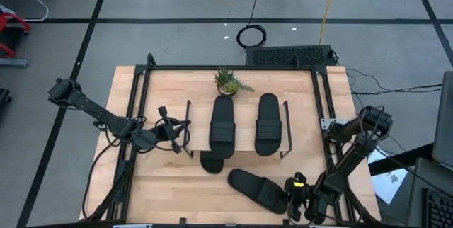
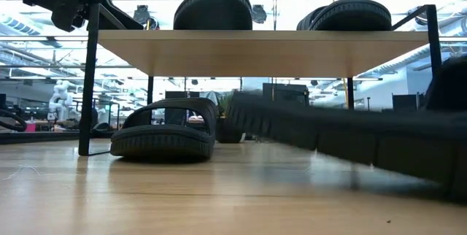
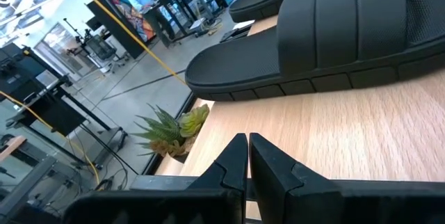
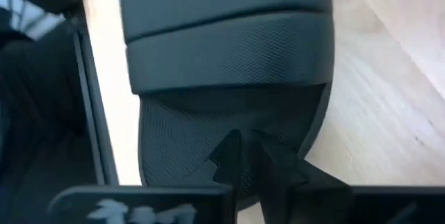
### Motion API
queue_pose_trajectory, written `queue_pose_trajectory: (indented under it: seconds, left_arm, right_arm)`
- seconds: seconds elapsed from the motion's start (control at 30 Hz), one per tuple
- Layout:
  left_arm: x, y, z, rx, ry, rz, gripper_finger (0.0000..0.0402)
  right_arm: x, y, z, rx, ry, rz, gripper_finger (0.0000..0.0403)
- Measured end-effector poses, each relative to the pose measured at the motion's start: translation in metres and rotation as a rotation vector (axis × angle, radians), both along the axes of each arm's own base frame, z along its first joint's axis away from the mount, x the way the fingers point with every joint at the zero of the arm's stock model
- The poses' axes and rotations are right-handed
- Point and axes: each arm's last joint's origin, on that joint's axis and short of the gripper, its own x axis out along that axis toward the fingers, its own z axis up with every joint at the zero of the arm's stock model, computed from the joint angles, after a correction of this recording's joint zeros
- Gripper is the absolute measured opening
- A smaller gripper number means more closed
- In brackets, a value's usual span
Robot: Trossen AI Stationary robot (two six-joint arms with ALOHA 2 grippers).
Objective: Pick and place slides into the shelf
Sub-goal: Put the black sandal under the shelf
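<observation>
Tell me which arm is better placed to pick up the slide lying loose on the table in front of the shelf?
The right arm. Its gripper sits at the end of the loose slide, while the left gripper is at the shelf left edge, farther away.

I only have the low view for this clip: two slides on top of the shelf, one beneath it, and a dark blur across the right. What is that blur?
Observer: The fourth slide, set at an angle in front of the shelf, with the right gripper at its end.
Operator: And the arm at top left?
Observer: The left gripper, beside the shelf's left end frame. Its wrist view shows the fingers shut on nothing.
Operator: The greenish thing behind the lower slide?
Observer: A small potted plant at the table's far edge.
</observation>
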Motion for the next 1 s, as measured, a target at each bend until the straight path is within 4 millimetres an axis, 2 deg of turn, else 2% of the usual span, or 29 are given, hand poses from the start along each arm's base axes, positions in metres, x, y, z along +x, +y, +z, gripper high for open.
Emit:
queue_pose_trajectory:
  seconds: [0.33,0.53,0.73,1.0]
  left_arm:
    - [0.0,0.0,-0.001,0.002,0.006,0.0,0.0024]
    - [0.0,0.0,-0.001,-0.001,0.005,0.001,0.0024]
    - [0.0,0.0,-0.001,-0.008,0.005,0.003,0.0024]
    - [-0.001,0.0,-0.002,-0.011,0.016,0.007,0.0024]
  right_arm:
    - [0.0,-0.008,0.037,0.099,-0.147,-0.09,0.0122]
    - [0.002,-0.001,0.046,0.232,-0.195,-0.121,0.0162]
    - [0.003,0.001,0.047,0.271,-0.23,-0.15,0.0175]
    - [0.0,0.009,0.033,0.287,-0.201,-0.171,0.0175]
